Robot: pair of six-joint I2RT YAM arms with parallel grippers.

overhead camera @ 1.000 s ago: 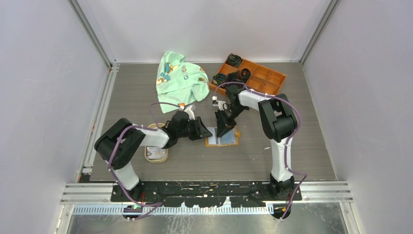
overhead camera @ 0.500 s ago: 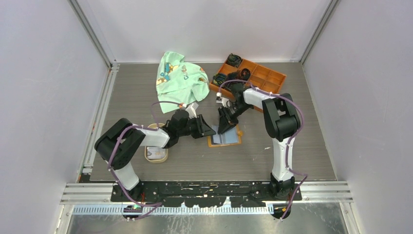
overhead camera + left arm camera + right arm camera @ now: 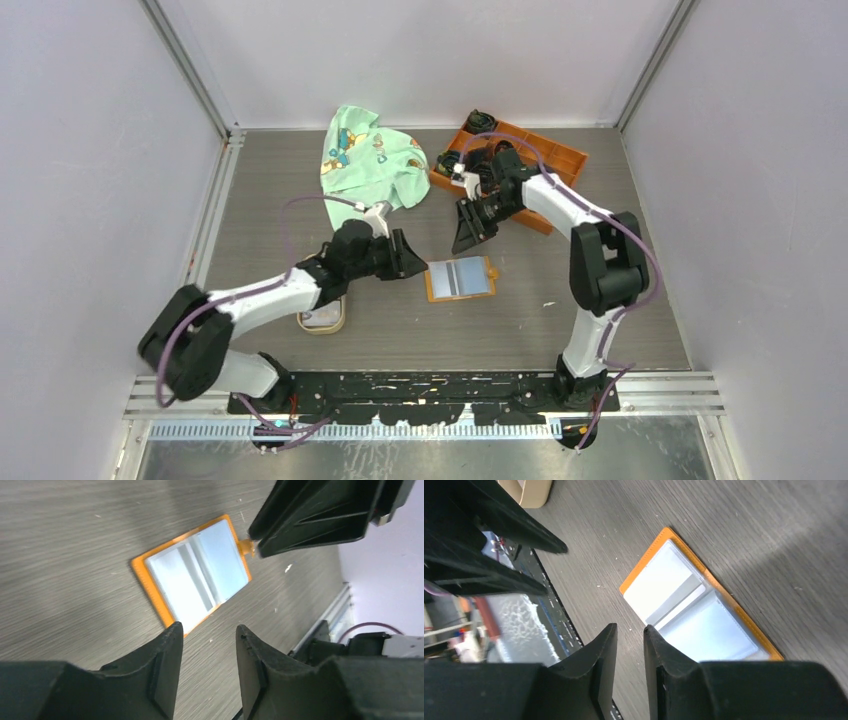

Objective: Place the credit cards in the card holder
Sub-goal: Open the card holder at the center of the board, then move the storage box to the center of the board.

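The card holder (image 3: 460,279) lies open and flat on the table, orange rim around pale grey-blue slots. It also shows in the left wrist view (image 3: 192,577) and the right wrist view (image 3: 694,610). My left gripper (image 3: 416,267) (image 3: 209,626) hovers just left of it, open and empty. My right gripper (image 3: 463,245) (image 3: 630,627) hangs above its far edge, the jaws parted by a narrow gap with nothing between them. The credit cards (image 3: 322,319) lie in a tan oval dish (image 3: 341,318), mostly hidden by my left arm.
A green printed cloth (image 3: 372,165) lies at the back. An orange compartmented tray (image 3: 560,158) with dark round items stands at the back right, behind my right arm. The tan dish (image 3: 526,490) shows at the top left of the right wrist view.
Both grippers have drawn back from the card holder, which now lies uncovered. The right one moved up and back toward the tray. The left arm rose and its jaws widened.
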